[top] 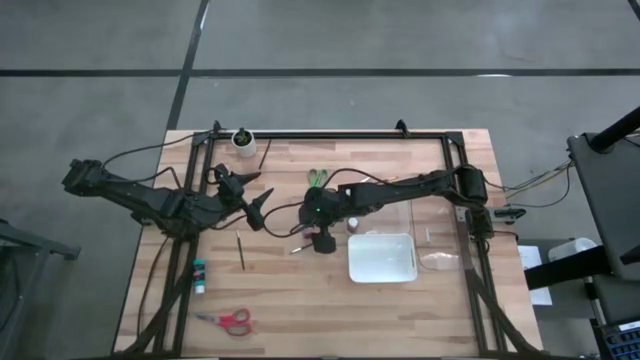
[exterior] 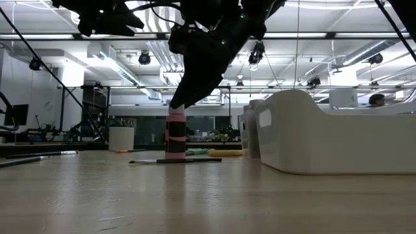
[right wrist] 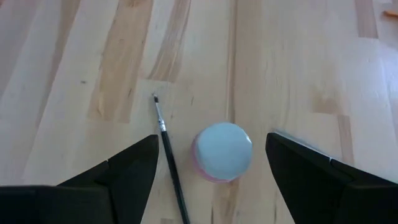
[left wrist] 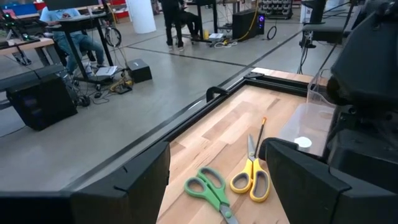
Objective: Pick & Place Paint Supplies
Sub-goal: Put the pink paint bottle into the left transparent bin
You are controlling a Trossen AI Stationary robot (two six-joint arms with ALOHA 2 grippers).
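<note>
My left gripper (top: pixel 262 203) waits spread and empty at the table's left. My right gripper (right wrist: pixel 211 165) hangs spread wide over the upright bottle (right wrist: pixel 222 151), a brush (right wrist: pixel 171 165) just beside it. Next, I judge: descend straight, then pinch the cap.

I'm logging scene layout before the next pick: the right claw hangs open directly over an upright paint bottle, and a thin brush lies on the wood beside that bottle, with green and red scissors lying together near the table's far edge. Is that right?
Only the scissors are wrong. The pair near the far edge is the green scissors and yellow scissors, as the left wrist view shows; the red scissors lie alone near the front-left edge. The right claw, paint bottle and brush are as stated.
</note>
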